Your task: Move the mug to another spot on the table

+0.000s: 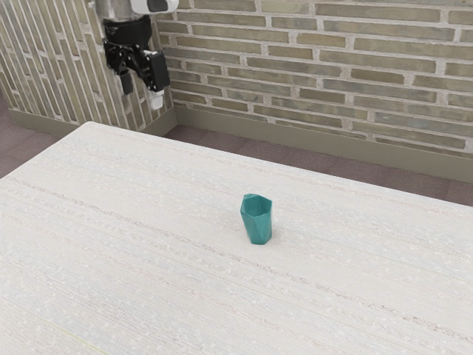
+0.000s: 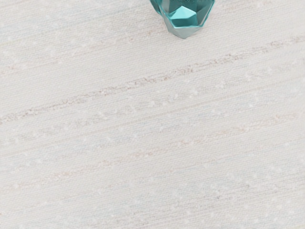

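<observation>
Your gripper is hanging parted and empty high over the worktop, well apart from the upright teal mug. It is probably rigid, light and slick, so you are looking at a pinch across its faceted walls.

The teal mug looks glossy (almost glazed), the table matt, pale-grained wood.

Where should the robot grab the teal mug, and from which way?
Probably from straight above, pinching the teal mug just under its rim from two opposite sides. It stands upright on the table, mouth up, and its flat facets give level faces to press. The gripper hangs open, high toward the exterior view's left, so it must travel over first.
</observation>
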{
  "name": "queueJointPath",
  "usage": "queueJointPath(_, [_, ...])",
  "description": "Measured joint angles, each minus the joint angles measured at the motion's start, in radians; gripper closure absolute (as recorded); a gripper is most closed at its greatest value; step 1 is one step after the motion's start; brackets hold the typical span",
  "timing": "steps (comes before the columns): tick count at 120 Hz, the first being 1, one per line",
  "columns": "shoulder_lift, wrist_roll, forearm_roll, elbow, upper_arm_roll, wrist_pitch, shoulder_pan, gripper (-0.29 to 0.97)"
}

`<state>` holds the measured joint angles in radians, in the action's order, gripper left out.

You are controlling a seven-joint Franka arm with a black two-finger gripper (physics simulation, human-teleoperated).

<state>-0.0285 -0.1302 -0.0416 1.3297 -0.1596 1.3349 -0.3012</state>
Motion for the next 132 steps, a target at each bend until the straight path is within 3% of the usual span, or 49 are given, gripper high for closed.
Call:
queueJointPath(16, [0.016, 0.012, -0.019, 0.068, -0.003, 0.033, -0.059, 0.0])
queueJointPath(28, [0.014, 0.019, -0.023, 0.169, -0.026, 0.116, -0.112, 0.0])
queueJointPath(45, [0.0, 0.083, -0.022, 0.205, -0.037, 0.218, -0.142, 0.0])
queueJointPath(57, [-0.026, 0.187, 0.004, 0.209, -0.062, 0.257, -0.127, 0.0])
queueJointPath(80, [-0.144, 0.406, 0.128, 0.209, -0.145, 0.303, 0.02, 0.0])
queueJointPath(100, [-0.25, 0.568, 0.209, 0.2, -0.155, 0.343, 0.024, 0.0])
queueJointPath(132, [-0.329, 0.765, 0.235, 0.207, -0.156, 0.372, 0.025, 0.0])
